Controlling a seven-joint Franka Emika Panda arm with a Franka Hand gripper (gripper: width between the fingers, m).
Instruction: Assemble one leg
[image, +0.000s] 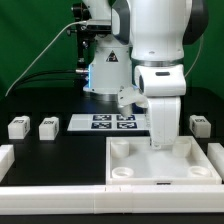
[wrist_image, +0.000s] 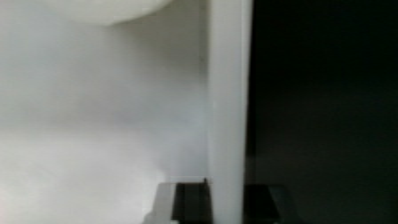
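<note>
Three legs show in the exterior view, small white blocks with square tags: two at the left (image: 17, 127) (image: 47, 127) and one at the right (image: 198, 125). All stand apart from my gripper (image: 160, 143). The gripper is down on the back wall of the large white tray-like piece (image: 130, 160). In the wrist view the dark fingers (wrist_image: 189, 206) stand on either side of that piece's upright wall (wrist_image: 228, 100), close against it with no gap, so the gripper (wrist_image: 228, 206) is shut on the wall. No leg shows in the wrist view.
The marker board (image: 113, 122) lies flat behind the tray-like piece. White rails run along the table's front (image: 50, 186) and its left edge (image: 6, 157). The robot base and cables stand at the back.
</note>
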